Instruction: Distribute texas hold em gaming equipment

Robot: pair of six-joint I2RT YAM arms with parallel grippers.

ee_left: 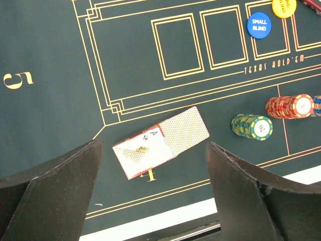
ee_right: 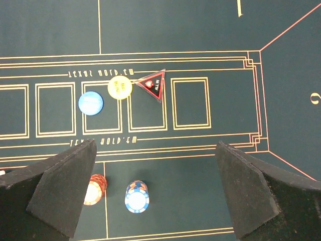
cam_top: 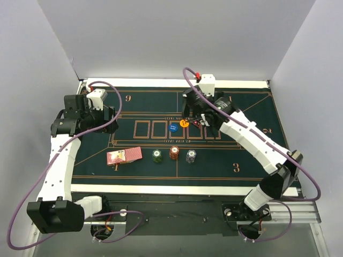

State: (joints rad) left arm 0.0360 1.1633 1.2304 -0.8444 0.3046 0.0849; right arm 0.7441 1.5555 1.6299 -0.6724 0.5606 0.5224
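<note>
My left gripper [ee_left: 153,150] hangs released, jaws spread wide and empty, over the playing cards [ee_left: 160,143], a small pile lying flat near the front line of the felt mat [cam_top: 236,155] (an ace faces up on the red backs). Beside the pile stand the green chip stack [ee_left: 252,126], the red-orange chip stack [ee_left: 290,106] and the blue-and-white chip stack [ee_right: 137,196] in a row. My right gripper [ee_right: 155,145], equally spread and empty, hovers above the blue small-blind button [ee_right: 91,103], the orange button [ee_right: 120,88] and the triangular all-in marker [ee_right: 153,84] in the outlined card boxes
</note>
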